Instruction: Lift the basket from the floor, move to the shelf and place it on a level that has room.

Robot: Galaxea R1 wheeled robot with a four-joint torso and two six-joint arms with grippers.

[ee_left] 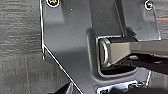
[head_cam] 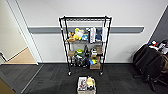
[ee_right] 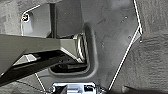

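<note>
Basket (head_cam: 86, 85) sits on the floor (head_cam: 50, 80) just ahead of me, in front of the shelf (head_cam: 85, 45), loaded with stuff. I'd guess stiff woven walls, moderate weight; I'd grip the rim on both short sides. Its near edge is cut off, contents too blurry to name. Can't tell whether the fingers on either arm are spread, so basket's position relative to them is unknown.

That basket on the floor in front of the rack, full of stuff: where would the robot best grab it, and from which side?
Probably by the rim of its two short ends, one claw coming in from each side. The basket sits upright on the carpet, open at the top and packed with items, so the middle offers no hold. The rack stands behind it, while both sides look free.
</note>
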